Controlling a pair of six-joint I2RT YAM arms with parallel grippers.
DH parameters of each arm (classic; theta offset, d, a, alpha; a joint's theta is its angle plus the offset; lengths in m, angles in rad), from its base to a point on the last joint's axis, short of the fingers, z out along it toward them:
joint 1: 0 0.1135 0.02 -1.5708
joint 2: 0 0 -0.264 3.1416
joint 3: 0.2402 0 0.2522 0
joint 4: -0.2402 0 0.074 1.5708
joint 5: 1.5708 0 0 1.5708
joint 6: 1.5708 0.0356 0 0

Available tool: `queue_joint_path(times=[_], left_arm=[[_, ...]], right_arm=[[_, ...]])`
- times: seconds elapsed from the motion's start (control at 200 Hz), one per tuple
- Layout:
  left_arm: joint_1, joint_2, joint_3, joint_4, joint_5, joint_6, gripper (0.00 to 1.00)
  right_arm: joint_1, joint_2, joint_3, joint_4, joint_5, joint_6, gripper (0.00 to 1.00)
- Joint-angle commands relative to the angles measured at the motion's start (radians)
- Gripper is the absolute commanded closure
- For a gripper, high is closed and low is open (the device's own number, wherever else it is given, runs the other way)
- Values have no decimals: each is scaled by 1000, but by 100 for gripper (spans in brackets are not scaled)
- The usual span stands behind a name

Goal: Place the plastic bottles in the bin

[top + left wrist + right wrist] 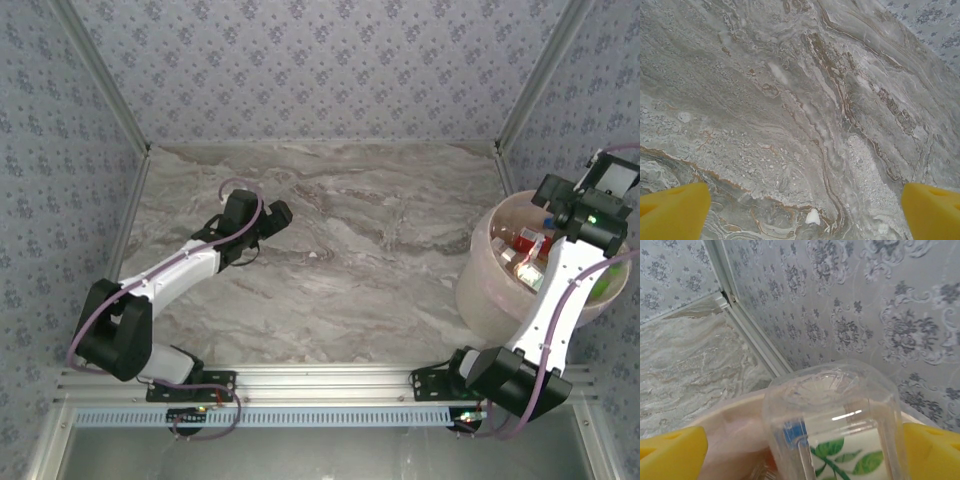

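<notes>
Top cam first: left tool (272, 214) hangs low over the middle-left of the marble bench (380, 250), nothing near it, so it looks parked out of the way. Right tool (550, 200) is reached across the pink bin (478, 262) at the right bench edge, right over the opening. Makes sense, that's the drop spot. Plastic bottles (525, 255) with red and orange labels are piled inside. No bottles lying on the open marble, so prob. near the end of the job.

Left wrist cam: left tool (805, 212) is spread wide, yellow fingertips (672, 210) at the two bottom corners, only bare bench (790, 100) and a small white speck (812, 216) between them. Holding nothing.

Right wrist cam: right tool (802, 452) is also spread wide. A clear bottle (835, 425) with a green-leaf label sits bottom-up between the fingertips (670, 450), w/ a plain gap on its left side, so no clamp on it. Whether it touches the other finger, can't tell. Bin rim (735, 412) is directly below, wallpapered wall (865, 300) behind. My read: the bottle is free to fall in.
</notes>
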Motion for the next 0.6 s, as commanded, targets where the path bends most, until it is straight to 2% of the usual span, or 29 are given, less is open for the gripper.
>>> queue_joint_path(times=[0.0, 0.255, 0.45, 0.595], left_arm=[[-6, 10, 26, -3, 5, -3, 2], [-9, 31, 40, -4, 15, -1, 2], [-16, 32, 46, -6, 21, 4, 2], [-16, -20, 48, -29, -34, 30, 2]], right_arm=[[-4, -14, -13, 30, -99, 0, 0], [16, -114, -59, 39, -359, -40, 0], [61, -137, -23, -43, -307, -44, 0], [197, -182, 66, -51, -363, -13, 0]])
